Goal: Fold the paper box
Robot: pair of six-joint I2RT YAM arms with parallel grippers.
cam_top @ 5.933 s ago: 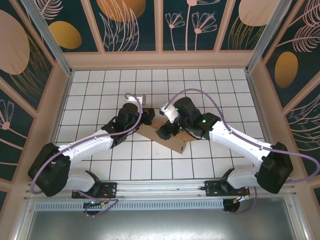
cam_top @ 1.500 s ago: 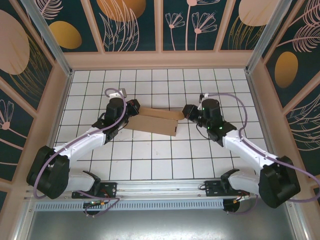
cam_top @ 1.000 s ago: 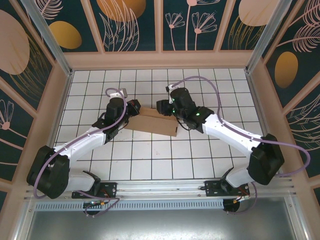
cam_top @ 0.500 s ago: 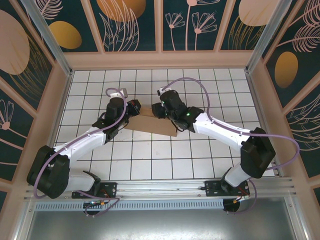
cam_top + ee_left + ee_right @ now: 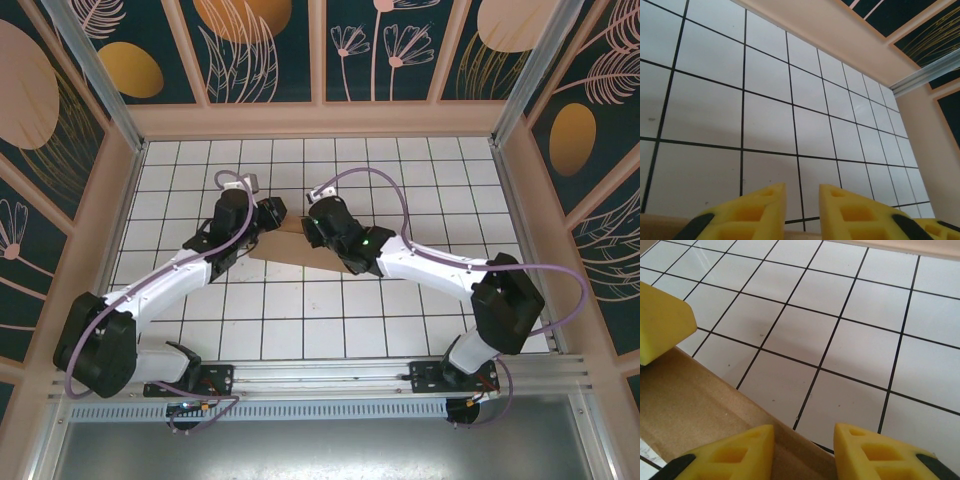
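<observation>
Top external: slim brown paper box (image 5: pixel 288 250) is standing up, left claw (image 5: pixel 274 213) hovering slightly parted, right claw (image 5: pixel 309 231) partly closed at the box's top edge.

Honestly I can't make out a single word, number or logo anywhere in here. The paper box (image 5: pixel 290 251) is just bare brown card, and the wall panels (image 5: pixel 420 50) only carry leaf and flower drawings.
</observation>
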